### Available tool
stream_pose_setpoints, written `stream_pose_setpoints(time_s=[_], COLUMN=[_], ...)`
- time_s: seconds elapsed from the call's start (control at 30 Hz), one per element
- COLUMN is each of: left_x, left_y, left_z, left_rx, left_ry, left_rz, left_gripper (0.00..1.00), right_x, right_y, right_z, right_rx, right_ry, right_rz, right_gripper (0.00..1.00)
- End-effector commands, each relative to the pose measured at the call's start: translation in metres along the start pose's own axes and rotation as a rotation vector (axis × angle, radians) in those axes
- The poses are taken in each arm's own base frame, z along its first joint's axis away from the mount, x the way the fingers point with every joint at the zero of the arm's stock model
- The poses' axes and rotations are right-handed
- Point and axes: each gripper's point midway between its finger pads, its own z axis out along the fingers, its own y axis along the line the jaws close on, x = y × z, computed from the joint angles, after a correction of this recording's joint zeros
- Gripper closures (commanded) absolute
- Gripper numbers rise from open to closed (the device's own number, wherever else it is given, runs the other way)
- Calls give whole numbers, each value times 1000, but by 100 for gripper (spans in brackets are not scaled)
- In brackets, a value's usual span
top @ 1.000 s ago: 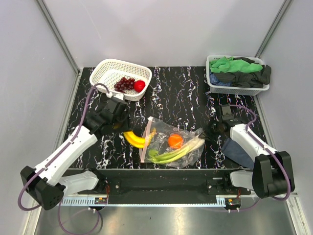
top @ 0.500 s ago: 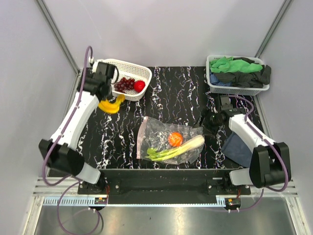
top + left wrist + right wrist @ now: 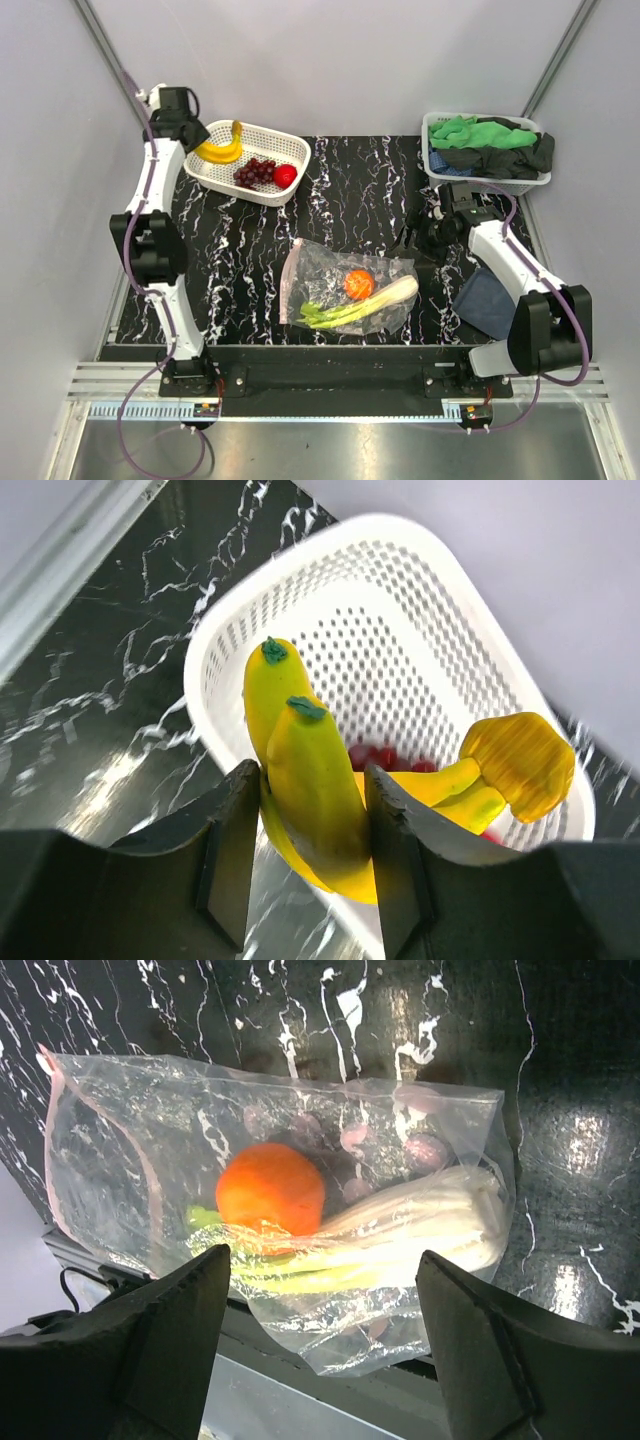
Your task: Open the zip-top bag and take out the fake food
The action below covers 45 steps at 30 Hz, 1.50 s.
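Left gripper [image 3: 312, 780] pinching 2 yellow bananas [image 3: 222, 147] over white basket [image 3: 262, 133] at upper left, right gripper [image 3: 320, 1255] spread wide above clear bag [image 3: 325, 268] at lower centre, orange [image 3: 358, 285] and green stalks [image 3: 345, 313] inside it

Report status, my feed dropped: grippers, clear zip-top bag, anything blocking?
Left gripper shut on yellow plastic bananas, over white lattice basket. Right gripper open, empty, near clear zip-top plastic bag. Round orange fruit, pale-green stalks inside bag. Nothing blocking.

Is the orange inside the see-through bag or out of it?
Inside. The orange shows through the clear film of the zip-top bag, lying beside the pale-green stalks within the bag's edges.
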Motion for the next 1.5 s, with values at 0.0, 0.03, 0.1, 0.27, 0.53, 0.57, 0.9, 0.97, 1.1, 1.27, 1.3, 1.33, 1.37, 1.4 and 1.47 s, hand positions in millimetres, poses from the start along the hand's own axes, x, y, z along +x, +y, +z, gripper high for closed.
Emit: stream_pose_setpoints(time_s=[0.0,0.03,0.1,0.27,0.53,0.57,0.9,0.97,1.1,1.27,1.3,1.33,1.37,1.4,1.47], left_x=[-28,-28,-14,-4,-3,-14,77,133,212,269,282,290,296,303,311], left_y=[-26,-31,-32,-43,-26,-28,-50,-46,-22,4,11,9,8,8,7], left_z=[41,51,72,94,66,47,-117,-144,-199,-249,-248,-256,-258,-255,-252], left_rx=[173,212,233,289,234,252,425,518,697,863,859,910,921,929,937], left_ry=[-67,-84,-46,-38,-58,-78,54,186,454,658,699,751,788,803,839], left_rz=[-243,-255,-302,-355,-239,-225,128,194,213,209,195,178,141,126,92], left_gripper=[100,100,99,52,2,2,14,19,15,14,14,14,15,18,19], right_x=[-4,-4,-5,-3,11,10,50,51,46,59,63,71,76,80,91], right_y=[16,18,20,21,31,35,90,97,107,121,121,117,115,114,108], right_z=[-18,-21,-25,-36,-42,-47,-52,-46,-43,-49,-49,-46,-44,-46,-43], right_rx=[-51,-60,-66,-69,-147,-162,-153,-152,-183,-265,-271,-265,-262,-260,-245], right_ry=[-28,-36,-47,-96,-55,-52,41,39,17,60,67,87,92,89,100], right_rz=[-39,-38,-30,-2,-87,-111,-388,-376,-349,-326,-335,-346,-366,-375,-394], right_gripper=[16,15,15,13,11,9,0,0,0,0,0,1,0,0,0])
